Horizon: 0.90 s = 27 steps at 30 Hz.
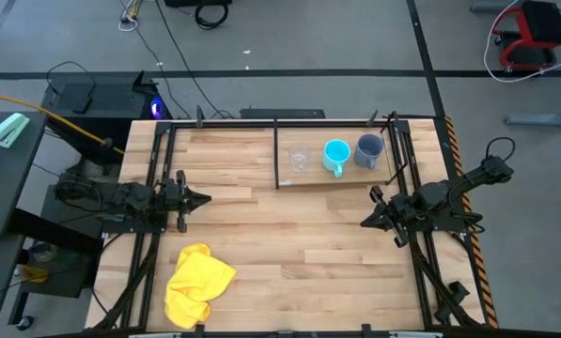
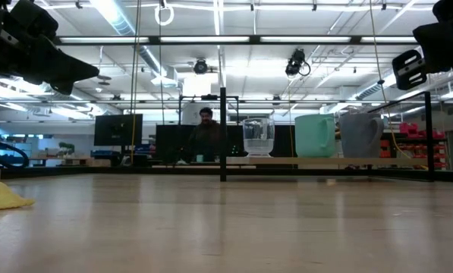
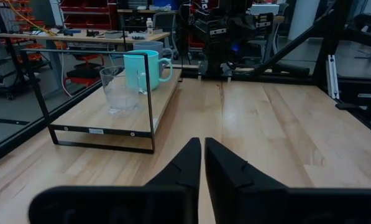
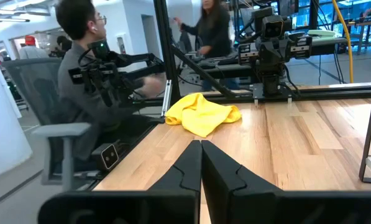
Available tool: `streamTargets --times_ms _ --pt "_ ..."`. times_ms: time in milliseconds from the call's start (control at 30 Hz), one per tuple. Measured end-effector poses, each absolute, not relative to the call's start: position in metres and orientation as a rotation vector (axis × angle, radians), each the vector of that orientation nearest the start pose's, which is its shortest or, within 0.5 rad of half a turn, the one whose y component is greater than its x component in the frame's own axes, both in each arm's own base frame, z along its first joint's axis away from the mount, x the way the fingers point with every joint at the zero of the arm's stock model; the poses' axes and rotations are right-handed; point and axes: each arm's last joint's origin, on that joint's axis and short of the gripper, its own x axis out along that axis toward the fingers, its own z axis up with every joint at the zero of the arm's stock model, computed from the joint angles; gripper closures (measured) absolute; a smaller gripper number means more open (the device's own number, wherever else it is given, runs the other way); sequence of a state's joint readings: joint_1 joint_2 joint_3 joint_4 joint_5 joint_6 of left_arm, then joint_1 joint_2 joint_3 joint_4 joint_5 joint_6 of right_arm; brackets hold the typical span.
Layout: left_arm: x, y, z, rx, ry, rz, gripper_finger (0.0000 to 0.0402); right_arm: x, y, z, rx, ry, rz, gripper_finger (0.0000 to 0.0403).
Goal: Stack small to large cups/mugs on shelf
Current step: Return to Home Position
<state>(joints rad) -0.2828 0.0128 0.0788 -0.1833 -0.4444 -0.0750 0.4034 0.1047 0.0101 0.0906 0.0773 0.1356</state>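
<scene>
On the shelf (image 1: 341,178), a light-wood board with thin black uprights at the table's far right, three vessels stand on their bases in a row. From left to right they are a clear glass cup (image 1: 299,160), a cyan mug (image 1: 335,157) and a dark grey-blue mug (image 1: 368,150). The left wrist view shows the glass cup (image 3: 120,91) in front of the cyan mug (image 3: 141,71). My left gripper (image 1: 203,198) hovers shut at the table's left side, and my right gripper (image 1: 365,222) hovers shut at the right, near the shelf. Neither holds anything.
A crumpled yellow cloth (image 1: 197,284) lies near the table's front left corner. Black frame rails (image 1: 158,188) run along both sides of the table. Beyond the table, a person (image 4: 79,74) sits in a chair and another person (image 4: 213,28) stands behind.
</scene>
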Motion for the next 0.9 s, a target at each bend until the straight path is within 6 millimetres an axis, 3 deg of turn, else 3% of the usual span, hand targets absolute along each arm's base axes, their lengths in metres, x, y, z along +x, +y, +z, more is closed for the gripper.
streamTargets --times_ms 900 --pt "0.0897 -0.0131 0.1719 -0.033 0.104 0.166 0.0367 0.0962 0.0386 0.1673 0.134 0.026 0.325 0.0387"
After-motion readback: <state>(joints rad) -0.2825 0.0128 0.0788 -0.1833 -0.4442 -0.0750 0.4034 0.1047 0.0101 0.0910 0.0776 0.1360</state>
